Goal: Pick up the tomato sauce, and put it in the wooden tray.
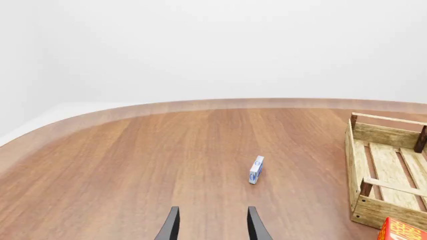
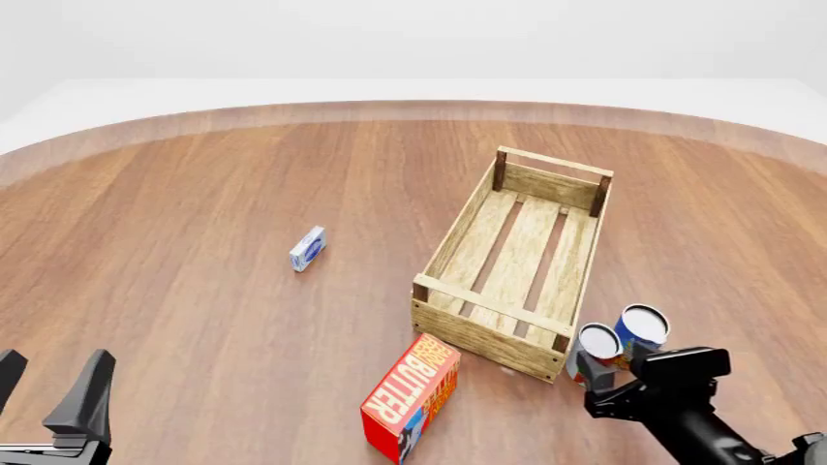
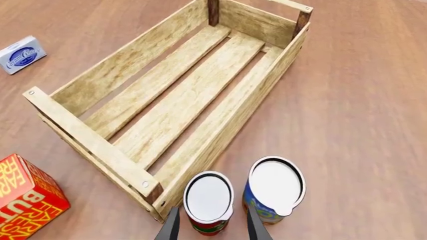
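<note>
The tomato sauce (image 3: 208, 199), a small can with a silver-white top and a red and green label, stands on the table against the near corner of the wooden tray (image 3: 100, 80). My right gripper (image 3: 213, 226) is open, with one finger on each side of the can and no visible squeeze. In the front view the tomato sauce (image 2: 597, 343) stands just beyond the right gripper (image 2: 602, 372), beside the wooden tray (image 2: 455, 242). My left gripper (image 2: 46, 386) is open and holds nothing, low at the near left; it shows too as the left gripper (image 1: 213, 225).
A blue-labelled can (image 3: 275, 187) stands touching or nearly touching the tomato sauce, on the side away from the tray. A red butter box (image 2: 411, 397) lies in front of the tray. A small blue-and-white box (image 2: 306, 249) lies on the table left of the tray.
</note>
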`<state>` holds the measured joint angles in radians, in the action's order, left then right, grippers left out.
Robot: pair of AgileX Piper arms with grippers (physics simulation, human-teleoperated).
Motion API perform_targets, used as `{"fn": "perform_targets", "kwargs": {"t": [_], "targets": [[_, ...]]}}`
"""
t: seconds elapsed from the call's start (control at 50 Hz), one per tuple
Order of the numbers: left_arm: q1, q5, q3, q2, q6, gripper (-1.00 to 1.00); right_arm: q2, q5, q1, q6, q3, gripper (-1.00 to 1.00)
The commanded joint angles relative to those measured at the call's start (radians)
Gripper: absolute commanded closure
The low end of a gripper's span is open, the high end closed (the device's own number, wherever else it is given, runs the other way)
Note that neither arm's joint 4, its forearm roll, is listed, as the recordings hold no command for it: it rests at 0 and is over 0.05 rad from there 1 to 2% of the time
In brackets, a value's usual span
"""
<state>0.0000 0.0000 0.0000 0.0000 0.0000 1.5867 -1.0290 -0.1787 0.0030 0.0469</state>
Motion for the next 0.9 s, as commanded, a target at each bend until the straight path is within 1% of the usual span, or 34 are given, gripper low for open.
{"fn": "perform_targets", "kwargs": {"t": [0.02, 0.4, 0.66, 0.68, 0.9], "targets": [[0.000, 0.000, 0.000, 0.000, 0.000, -1.00, 0.040, -0.027, -0.003, -0.004, 0.005, -1.00], [0.000, 0.000, 0.000, 0.000, 0.000, -1.00, 0.099, -0.068, -0.009, 0.004, 0.016, -1.00], [0.000, 0.000, 0.000, 0.000, 0.000, -1.00, 0.095, -0.054, -0.008, 0.000, 0.024, -1.00], [0.000, 0.000, 0.000, 0.000, 0.000, -1.00, 0.094, -0.053, -0.006, -0.003, 0.024, 1.00], [0.000, 0.000, 0.000, 0.000, 0.000, -1.00, 0.094, -0.055, -0.002, -0.004, 0.017, 1.00]]}}
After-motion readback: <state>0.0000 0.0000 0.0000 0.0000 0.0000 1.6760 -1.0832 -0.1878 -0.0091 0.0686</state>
